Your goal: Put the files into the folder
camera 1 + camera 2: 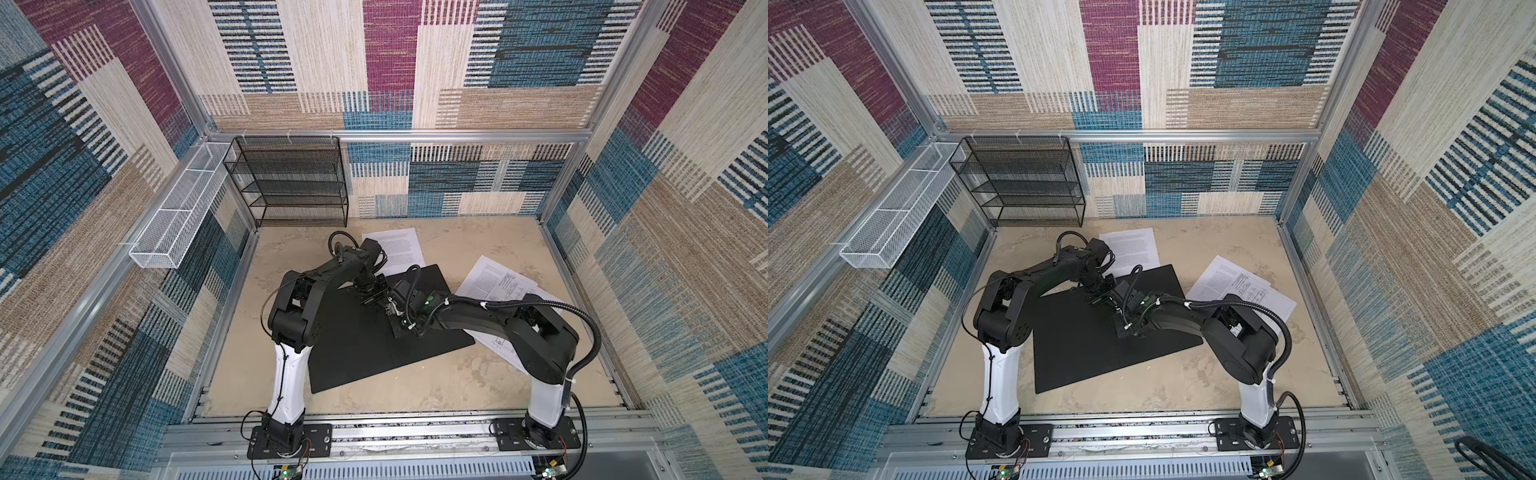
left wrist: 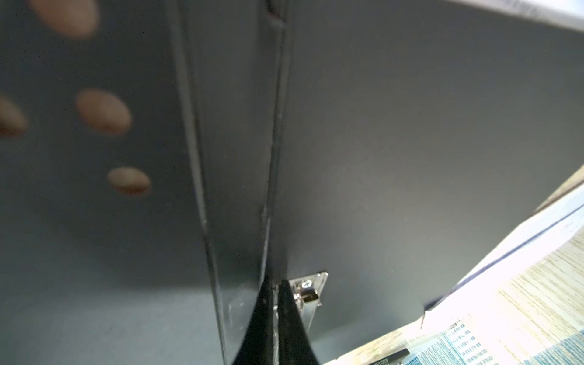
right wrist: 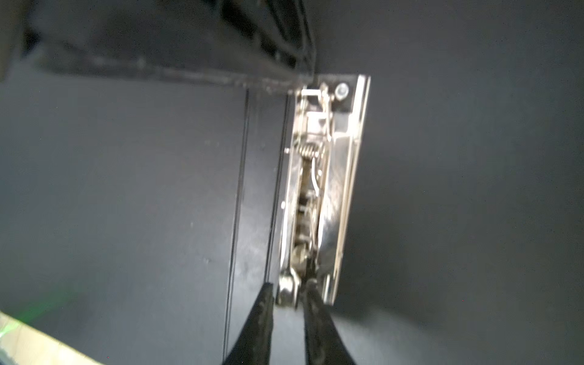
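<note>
The folder [image 1: 353,345] [image 1: 1079,345] lies open on the table, black inside up. Both grippers meet at its metal spine clip [image 3: 316,177] [image 2: 311,290] in the middle. My left gripper [image 1: 380,300] [image 1: 1105,296] [image 2: 275,282] is shut, its tips resting at one end of the clip. My right gripper [image 1: 390,306] [image 1: 1118,306] [image 3: 289,282] is slightly open, with the clip's lever end between its fingertips. One of the files, a text sheet [image 1: 399,245] [image 1: 1133,249], lies behind the folder. More files with drawings [image 1: 498,282] [image 1: 1237,286] lie to its right, partly under the right arm.
A black wire-mesh rack [image 1: 291,183] stands at the back left. A white mesh basket [image 1: 178,212] hangs on the left wall. Patterned walls close in the beige table [image 1: 415,386] on three sides.
</note>
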Tool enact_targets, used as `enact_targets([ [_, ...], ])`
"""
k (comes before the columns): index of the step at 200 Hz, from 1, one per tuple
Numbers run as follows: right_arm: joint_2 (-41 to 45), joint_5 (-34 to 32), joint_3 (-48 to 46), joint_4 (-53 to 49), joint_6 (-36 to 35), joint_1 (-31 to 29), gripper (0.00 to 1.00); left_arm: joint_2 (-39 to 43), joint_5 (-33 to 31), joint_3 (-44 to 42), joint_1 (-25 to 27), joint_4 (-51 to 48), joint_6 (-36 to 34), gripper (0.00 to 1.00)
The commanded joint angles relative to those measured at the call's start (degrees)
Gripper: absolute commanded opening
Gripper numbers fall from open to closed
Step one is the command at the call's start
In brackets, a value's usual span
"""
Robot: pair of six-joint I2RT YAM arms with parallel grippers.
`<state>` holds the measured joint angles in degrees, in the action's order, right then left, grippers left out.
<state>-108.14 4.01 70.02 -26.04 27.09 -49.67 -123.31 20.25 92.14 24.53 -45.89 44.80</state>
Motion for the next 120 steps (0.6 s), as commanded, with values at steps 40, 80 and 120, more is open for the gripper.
enact_targets([
  [40, -0.49, 0.82, 0.50, -1.48, -1.16, -0.12, 0.16, 0.76, -0.74, 0.99, 0.16, -2.61, -1.14, 0.10],
  [80, 0.11, 0.74, 0.46, -1.38, -0.90, -0.16, 0.17, 2.74, 2.01, 1.72, 0.41, -3.06, -1.59, 0.19],
  [120, 0.48, 0.39, 0.48, -1.56, -0.79, -0.14, 0.17, 3.37, 2.30, 0.22, 0.79, -3.05, -0.85, 0.15],
])
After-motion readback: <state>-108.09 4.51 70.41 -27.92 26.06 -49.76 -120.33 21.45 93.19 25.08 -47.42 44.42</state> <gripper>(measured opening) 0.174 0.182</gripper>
